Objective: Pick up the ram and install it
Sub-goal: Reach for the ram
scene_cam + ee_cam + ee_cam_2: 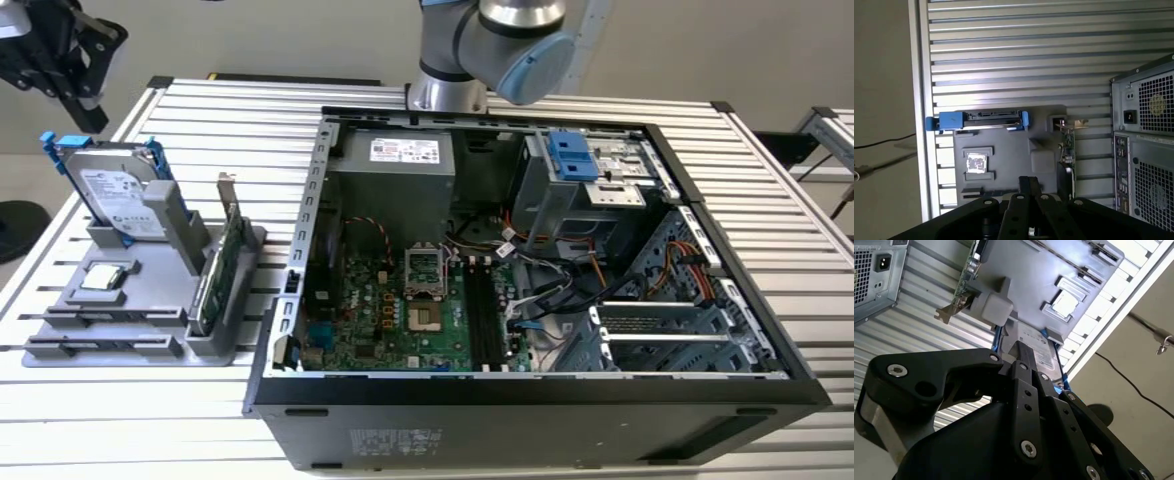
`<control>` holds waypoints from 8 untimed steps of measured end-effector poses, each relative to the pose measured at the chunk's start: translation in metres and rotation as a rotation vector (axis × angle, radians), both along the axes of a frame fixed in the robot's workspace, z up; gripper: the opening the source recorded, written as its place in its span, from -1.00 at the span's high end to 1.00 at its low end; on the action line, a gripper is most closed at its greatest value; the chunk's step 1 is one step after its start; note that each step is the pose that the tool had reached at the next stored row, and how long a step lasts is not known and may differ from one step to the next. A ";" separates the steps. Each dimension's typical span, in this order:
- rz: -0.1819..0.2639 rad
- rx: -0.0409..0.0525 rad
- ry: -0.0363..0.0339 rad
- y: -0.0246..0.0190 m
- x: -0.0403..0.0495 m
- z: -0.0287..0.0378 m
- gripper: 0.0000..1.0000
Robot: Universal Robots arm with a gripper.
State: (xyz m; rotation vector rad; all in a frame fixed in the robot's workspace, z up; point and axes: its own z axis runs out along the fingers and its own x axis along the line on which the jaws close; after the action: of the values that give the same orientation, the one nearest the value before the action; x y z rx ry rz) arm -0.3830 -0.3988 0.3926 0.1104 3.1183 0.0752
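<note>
The gripper [1023, 349] sits nearest the wrist cameras, jaws clenched together, raised above the gray holder [147, 352] at the exterior view's left. The holder carries an upright hard drive [120, 195], then a green card [214, 280]. Further right stands the open computer case [534, 410] with dark memory slots [485, 315]. The location of the ram cannot be told.

Bright, even light falls on the slatted table [763, 205] in the exterior view and pales the slats behind the open computer case [534, 420], whose inside lies in soft shade. In the first wrist view a band of glare crosses the slats partway along the table, and shadows there are faint.
</note>
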 end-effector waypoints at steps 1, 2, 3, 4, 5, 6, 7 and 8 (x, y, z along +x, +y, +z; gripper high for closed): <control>0.000 0.0000 0.0000 0.0000 -0.0011 0.0000 1.00; 0.000 0.0000 -0.0001 0.0000 -0.0023 0.0000 1.00; 0.000 0.0000 0.0001 0.0000 -0.0038 0.0000 1.00; 0.000 0.0000 0.0001 0.0000 -0.0053 0.0000 1.00; 0.000 0.0000 0.0000 0.0000 -0.0069 0.0000 1.00; 0.000 0.0000 0.0000 0.0000 -0.0087 0.0000 1.00; 0.000 0.0000 0.0000 0.0000 -0.0103 0.0000 1.00; 0.000 0.0000 0.0000 0.0000 -0.0120 0.0000 1.00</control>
State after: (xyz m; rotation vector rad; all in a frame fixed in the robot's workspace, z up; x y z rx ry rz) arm -0.3949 -0.3988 0.3926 0.1105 3.1183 0.0752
